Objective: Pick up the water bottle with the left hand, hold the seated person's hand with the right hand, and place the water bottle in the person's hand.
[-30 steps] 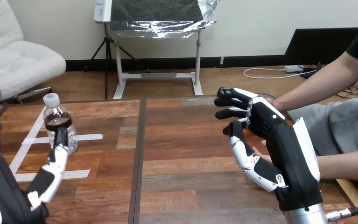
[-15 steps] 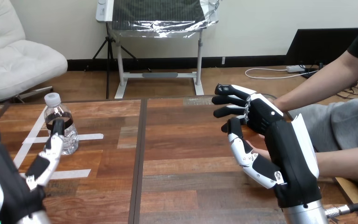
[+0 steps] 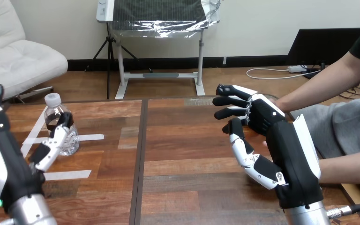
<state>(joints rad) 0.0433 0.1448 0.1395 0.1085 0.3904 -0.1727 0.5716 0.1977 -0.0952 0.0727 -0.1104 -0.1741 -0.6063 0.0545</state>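
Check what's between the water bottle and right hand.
Head view: bare table, a white tape end and a dark seam between water bottle and right hand.

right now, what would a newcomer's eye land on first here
The right robot hand looms large at the view's right, fingers spread, in front of the person's arm. At lower left the left robot hand is open beside the water bottle, its thumb in front of it.

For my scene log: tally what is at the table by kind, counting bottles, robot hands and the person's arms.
Water bottle: 1
Robot hands: 2, the left robot hand and the right robot hand
Person's arms: 2, one farther and one nearer
Total: 5
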